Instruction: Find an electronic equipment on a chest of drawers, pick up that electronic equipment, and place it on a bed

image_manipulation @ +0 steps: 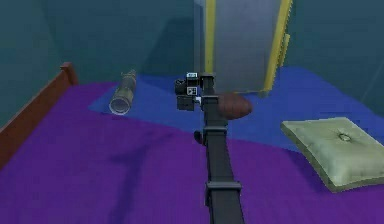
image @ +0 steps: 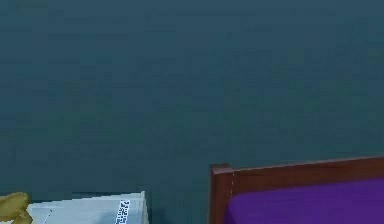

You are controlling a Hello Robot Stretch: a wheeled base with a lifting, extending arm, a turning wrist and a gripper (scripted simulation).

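Observation:
In the arm side view a bed (image_manipulation: 90, 160) with a purple cover spreads across the lower part, its wooden rail (image_manipulation: 35, 112) running along the left. The dark arm rises from the bottom edge over the cover, and my gripper (image_manipulation: 186, 92) sits at its far end beside the white marker squares. Its far end is too dark to make out, so I cannot tell whether it holds anything. A grey cylinder-shaped thing (image_manipulation: 124, 93) lies on the bed to the gripper's left. In the forward view the bed's wooden end board (image: 300, 176) and purple cover (image: 310, 206) show at the lower right.
A brown oval thing (image_manipulation: 232, 105) lies just right of the gripper. A pale green pillow (image_manipulation: 336, 150) rests on the bed at the right. A yellow-framed panel (image_manipulation: 240, 45) stands behind. In the forward view a white box (image: 92, 211) and a yellowish thing (image: 12, 203) sit before a teal wall.

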